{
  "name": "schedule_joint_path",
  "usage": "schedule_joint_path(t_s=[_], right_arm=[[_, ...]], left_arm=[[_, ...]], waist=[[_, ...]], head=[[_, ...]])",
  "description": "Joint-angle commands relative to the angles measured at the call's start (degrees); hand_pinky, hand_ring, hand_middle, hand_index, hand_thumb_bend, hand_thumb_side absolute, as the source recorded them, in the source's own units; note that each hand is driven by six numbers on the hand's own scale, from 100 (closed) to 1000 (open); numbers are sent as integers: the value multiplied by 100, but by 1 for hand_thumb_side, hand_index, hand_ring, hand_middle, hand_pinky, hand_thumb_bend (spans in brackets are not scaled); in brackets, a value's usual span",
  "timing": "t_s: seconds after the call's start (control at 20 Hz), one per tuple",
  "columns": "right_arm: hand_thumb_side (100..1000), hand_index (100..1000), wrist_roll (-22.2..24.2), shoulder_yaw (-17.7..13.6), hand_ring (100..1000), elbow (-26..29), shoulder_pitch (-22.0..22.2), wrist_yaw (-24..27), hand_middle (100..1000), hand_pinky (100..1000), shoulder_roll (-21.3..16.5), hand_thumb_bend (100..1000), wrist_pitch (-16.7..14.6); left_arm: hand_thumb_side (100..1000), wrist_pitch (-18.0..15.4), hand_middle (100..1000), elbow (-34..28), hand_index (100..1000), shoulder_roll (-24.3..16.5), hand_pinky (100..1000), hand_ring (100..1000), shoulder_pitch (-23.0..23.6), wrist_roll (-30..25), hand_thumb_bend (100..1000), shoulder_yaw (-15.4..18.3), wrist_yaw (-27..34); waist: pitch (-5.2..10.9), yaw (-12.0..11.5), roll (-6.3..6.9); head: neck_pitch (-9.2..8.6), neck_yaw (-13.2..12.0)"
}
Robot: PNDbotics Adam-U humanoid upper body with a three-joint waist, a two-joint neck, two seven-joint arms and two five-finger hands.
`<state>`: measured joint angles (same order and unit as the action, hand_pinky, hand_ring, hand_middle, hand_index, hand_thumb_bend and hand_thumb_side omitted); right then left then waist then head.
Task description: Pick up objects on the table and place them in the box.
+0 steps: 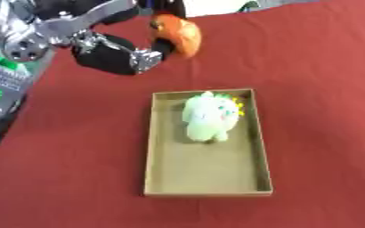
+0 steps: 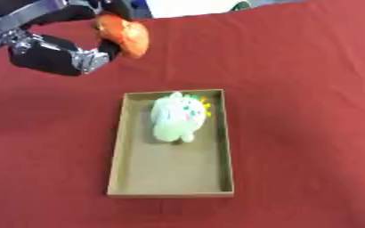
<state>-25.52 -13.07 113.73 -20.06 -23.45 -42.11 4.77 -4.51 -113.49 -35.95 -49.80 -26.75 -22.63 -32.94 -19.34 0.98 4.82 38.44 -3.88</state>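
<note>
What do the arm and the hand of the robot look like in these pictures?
Only the left arm shows, coming in from the upper left. It is built of silver metal links with a round silver joint. The left hand has a bulky black body with silver, shiny parts at the fingers. Green circuit-board parts can be made out at the far left edge of the left eye view.

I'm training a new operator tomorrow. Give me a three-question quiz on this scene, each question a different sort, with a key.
1. True or false: the box already holds the pale green plush toy.
2. Which hand holds the orange toy? A left, B right, C neither.
3. Fill in: the orange toy is ___ the box: inside or outside?

Key: 1 true, the plush toy lies in the box's far half. 2 A, the left hand, fingers curled on it. 3 outside, beyond the far end.
</note>
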Motion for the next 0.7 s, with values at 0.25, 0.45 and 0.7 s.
schedule_joint_path(t_s=[0.25, 0.45, 0.7], right_arm=[[586, 804, -25, -82, 754, 86, 0, -39, 602, 696, -79, 115, 18], [589, 803, -31, -95, 753, 86, 13, -35, 601, 695, -47, 114, 29], [591, 802, -31, -101, 753, 86, 7, -25, 600, 694, 0, 113, 18]], left_arm=[[100, -268, 529, -110, 652, -3, 559, 583, 313, -21, 100, -389, 59], [100, -394, 527, -110, 649, 90, 559, 579, 565, 77, 100, -615, -76], [100, -391, 528, -110, 650, 278, 562, 580, 806, -15, 100, -896, -246]], waist=[[152, -94, -40], [142, -113, -46], [120, -101, -68]], head=[[90, 46], [98, 81], [59, 100]])
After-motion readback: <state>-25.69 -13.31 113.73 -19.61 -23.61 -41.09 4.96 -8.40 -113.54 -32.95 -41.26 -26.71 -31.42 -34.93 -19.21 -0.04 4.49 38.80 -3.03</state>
